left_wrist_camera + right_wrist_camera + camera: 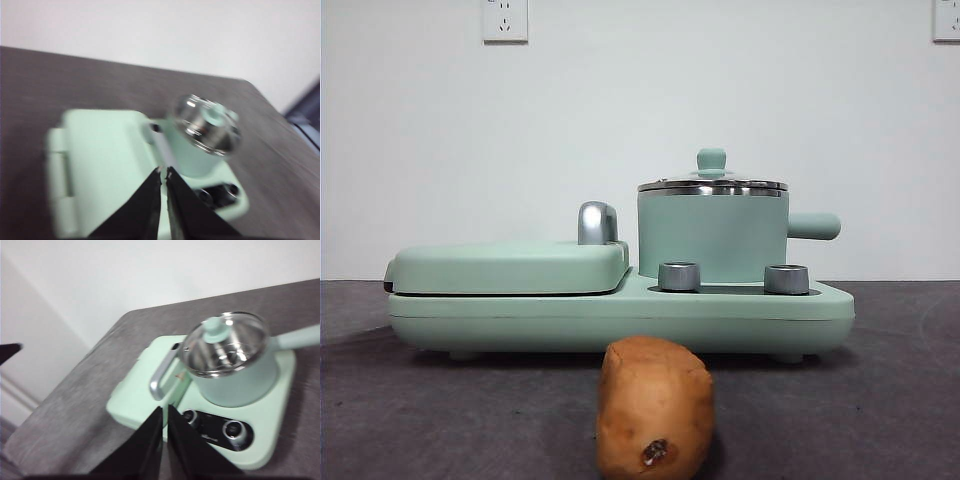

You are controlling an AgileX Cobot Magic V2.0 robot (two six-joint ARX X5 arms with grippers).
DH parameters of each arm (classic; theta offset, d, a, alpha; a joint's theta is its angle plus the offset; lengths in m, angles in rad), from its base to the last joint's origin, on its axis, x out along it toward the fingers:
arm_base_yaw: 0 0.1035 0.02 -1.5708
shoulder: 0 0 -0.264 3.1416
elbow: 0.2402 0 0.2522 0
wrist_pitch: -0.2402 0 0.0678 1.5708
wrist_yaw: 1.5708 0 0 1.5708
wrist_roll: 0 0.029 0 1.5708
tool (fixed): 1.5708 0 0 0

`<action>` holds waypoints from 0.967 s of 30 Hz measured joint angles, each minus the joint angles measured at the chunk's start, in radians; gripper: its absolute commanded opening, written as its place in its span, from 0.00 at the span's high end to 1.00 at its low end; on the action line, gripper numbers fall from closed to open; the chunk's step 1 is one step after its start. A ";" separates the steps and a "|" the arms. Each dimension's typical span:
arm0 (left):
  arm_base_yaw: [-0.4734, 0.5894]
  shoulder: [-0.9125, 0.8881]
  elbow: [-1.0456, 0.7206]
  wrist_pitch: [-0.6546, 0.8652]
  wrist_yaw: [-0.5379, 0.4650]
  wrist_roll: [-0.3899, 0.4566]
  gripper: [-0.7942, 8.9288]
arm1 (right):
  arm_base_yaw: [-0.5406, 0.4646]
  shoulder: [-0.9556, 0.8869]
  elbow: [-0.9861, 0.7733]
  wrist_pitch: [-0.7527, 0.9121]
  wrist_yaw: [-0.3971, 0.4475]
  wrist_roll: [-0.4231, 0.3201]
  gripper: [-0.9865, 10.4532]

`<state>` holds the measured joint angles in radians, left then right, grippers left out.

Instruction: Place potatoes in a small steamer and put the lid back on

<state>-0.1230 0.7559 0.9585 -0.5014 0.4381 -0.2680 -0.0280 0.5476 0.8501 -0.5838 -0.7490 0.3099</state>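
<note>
An orange-brown potato (655, 408) with a dark spot lies on the table in front of the appliance, near the front edge. The mint-green small steamer (713, 234) stands on the right half of the cooker base, its stubby handle pointing right; it also shows in both wrist views (197, 150) (235, 377). The glass lid (712, 183) with a green knob sits on the steamer (224, 342). My left gripper (164, 173) is shut, hovering high over the griddle side. My right gripper (165, 410) is shut, high above the base's front edge. Neither gripper shows in the front view.
The mint-green cooker base (620, 315) carries a flat griddle cover (510, 265) with a chrome handle (597, 222) on its left half and two round knobs (679, 276) at the front. The dark table's edge shows in both wrist views.
</note>
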 measured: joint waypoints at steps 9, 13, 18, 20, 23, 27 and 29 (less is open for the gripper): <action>-0.042 0.115 0.059 -0.011 0.090 0.032 0.66 | 0.000 0.035 0.014 -0.008 -0.042 -0.043 0.73; -0.088 0.180 0.095 -0.012 0.090 0.056 0.54 | 0.000 0.035 0.014 -0.024 -0.042 -0.044 0.58; -0.163 0.294 0.187 -0.014 0.090 0.095 0.46 | 0.000 0.035 0.014 -0.041 -0.037 -0.044 0.53; -0.196 0.351 0.236 -0.014 0.090 0.104 0.46 | 0.000 0.035 0.014 -0.041 -0.037 -0.044 0.53; -0.246 0.451 0.318 -0.014 0.090 0.120 0.46 | 0.000 0.035 0.015 -0.047 -0.037 -0.044 0.53; -0.314 0.592 0.432 -0.019 0.070 0.130 0.46 | 0.000 0.035 0.015 -0.056 -0.036 -0.044 0.53; -0.349 0.665 0.492 -0.017 0.037 0.132 0.46 | 0.000 0.035 0.015 -0.056 -0.036 -0.044 0.53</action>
<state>-0.4721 1.4208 1.4506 -0.5186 0.4747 -0.1356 -0.0280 0.5831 0.8650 -0.6403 -0.7853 0.2661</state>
